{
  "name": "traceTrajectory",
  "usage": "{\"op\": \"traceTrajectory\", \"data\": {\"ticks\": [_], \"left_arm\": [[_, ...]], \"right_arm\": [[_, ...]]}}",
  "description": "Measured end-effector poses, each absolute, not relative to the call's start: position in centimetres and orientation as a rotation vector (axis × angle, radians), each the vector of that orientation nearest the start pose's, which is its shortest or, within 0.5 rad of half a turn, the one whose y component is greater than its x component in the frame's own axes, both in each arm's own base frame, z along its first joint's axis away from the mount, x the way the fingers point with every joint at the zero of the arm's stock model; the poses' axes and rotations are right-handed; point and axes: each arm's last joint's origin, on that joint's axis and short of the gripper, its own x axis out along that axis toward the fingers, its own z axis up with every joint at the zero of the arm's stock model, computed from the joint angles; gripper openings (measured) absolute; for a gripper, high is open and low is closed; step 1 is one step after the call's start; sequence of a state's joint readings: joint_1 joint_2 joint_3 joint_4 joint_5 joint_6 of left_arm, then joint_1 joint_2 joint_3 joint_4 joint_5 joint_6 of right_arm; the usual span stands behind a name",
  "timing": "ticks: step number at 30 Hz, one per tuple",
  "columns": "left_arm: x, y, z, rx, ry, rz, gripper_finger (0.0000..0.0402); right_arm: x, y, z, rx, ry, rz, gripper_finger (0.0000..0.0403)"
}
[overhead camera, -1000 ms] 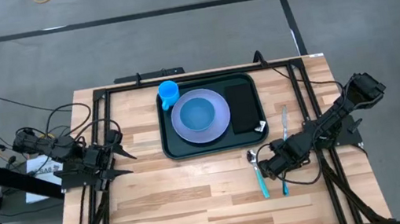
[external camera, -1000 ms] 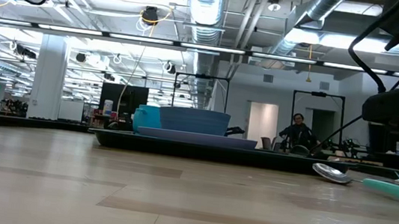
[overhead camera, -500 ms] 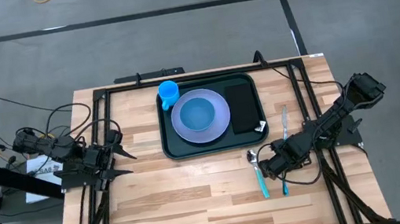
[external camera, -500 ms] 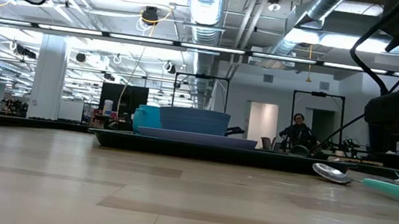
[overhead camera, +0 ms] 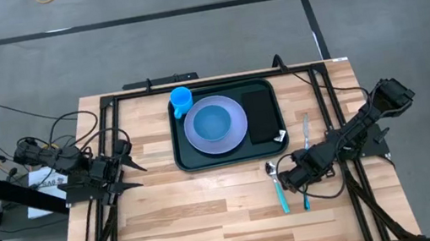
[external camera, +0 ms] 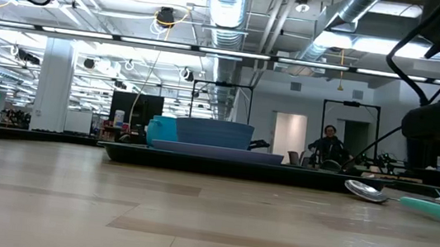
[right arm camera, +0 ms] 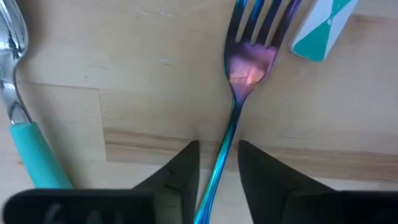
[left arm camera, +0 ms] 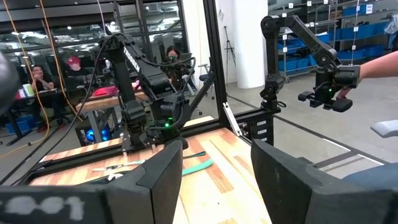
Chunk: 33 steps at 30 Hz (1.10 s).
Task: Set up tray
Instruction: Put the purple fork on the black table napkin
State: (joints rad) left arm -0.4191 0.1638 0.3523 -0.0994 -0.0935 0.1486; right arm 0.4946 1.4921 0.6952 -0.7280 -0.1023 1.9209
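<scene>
On the worktop [overhead camera: 170, 221], beside the tray [overhead camera: 182, 155]:
Right claw [right arm camera: 217, 155]: your fingers straddled the fork [right arm camera: 239, 81], narrowly apart.
Left claw [left arm camera: 214, 180]: stood partly open.

The right gripper [right arm camera: 217, 163] straddles an iridescent fork's [right arm camera: 244, 68] handle beside a teal-handled spoon [right arm camera: 22, 118].

A number can be read on the left gripper.
</scene>
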Motion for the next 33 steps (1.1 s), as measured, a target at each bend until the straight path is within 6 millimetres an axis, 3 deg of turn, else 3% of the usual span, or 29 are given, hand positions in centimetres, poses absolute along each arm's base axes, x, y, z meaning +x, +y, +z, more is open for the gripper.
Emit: {"op": "traceTrajectory", "data": {"ticks": [17,33], "left_arm": [[7.89,-3.22,25.99,0.139,-0.112,-0.317,0.018],[7.89,-3.21,25.99,0.139,-0.112,-0.317,0.018]], "right_arm": [[19.08,10.09,13.69,1.184,1.349,-1.084,0.0008],[19.7,10.43,14.21,1.233,1.333,-1.061,0.0003]]}}
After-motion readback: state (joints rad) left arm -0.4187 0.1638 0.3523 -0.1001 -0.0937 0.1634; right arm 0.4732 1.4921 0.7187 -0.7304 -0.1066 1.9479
